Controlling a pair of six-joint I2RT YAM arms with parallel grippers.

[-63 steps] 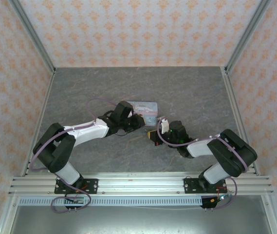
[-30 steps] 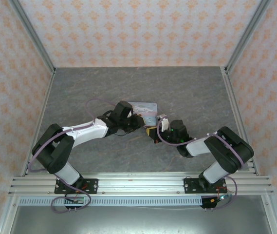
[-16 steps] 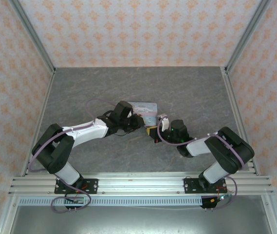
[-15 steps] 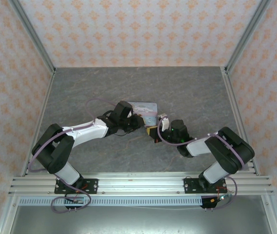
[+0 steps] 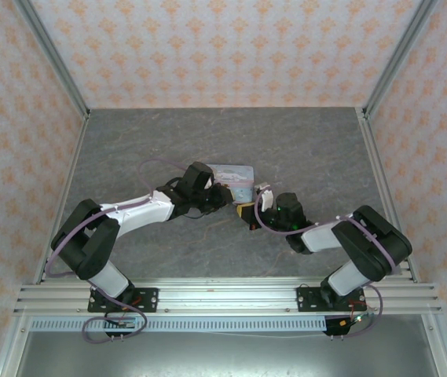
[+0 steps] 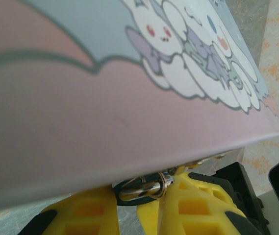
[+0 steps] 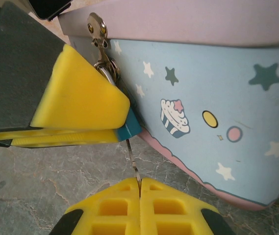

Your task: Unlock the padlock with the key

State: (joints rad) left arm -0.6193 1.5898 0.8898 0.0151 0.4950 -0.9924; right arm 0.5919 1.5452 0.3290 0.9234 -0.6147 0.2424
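The teal-blue padlock (image 7: 130,128) hangs by its silvery shackle (image 7: 106,70) from the hasp of the cartoon-print tin (image 7: 208,93). Only a corner of its body shows under the left arm's yellow finger (image 7: 80,100). My left gripper (image 6: 138,208) is shut on the padlock, and the shackle (image 6: 144,188) shows between its fingers under the tin's pink lid (image 6: 105,98). My right gripper (image 7: 139,182) is shut on the thin silvery key (image 7: 133,156), whose blade tip meets the padlock's bottom. From above, the left gripper (image 5: 225,196) and right gripper (image 5: 245,211) meet at the tin (image 5: 235,173).
Grey marbled table (image 5: 302,149) lies around the tin, with patterned walls on three sides. The tin's blue side wall (image 7: 237,147) stands close to the right of the key. Both arms crowd the space in front of the tin.
The right gripper has crept up and left toward the left gripper and the tin, bringing the key to the padlock. The left arm has barely moved.
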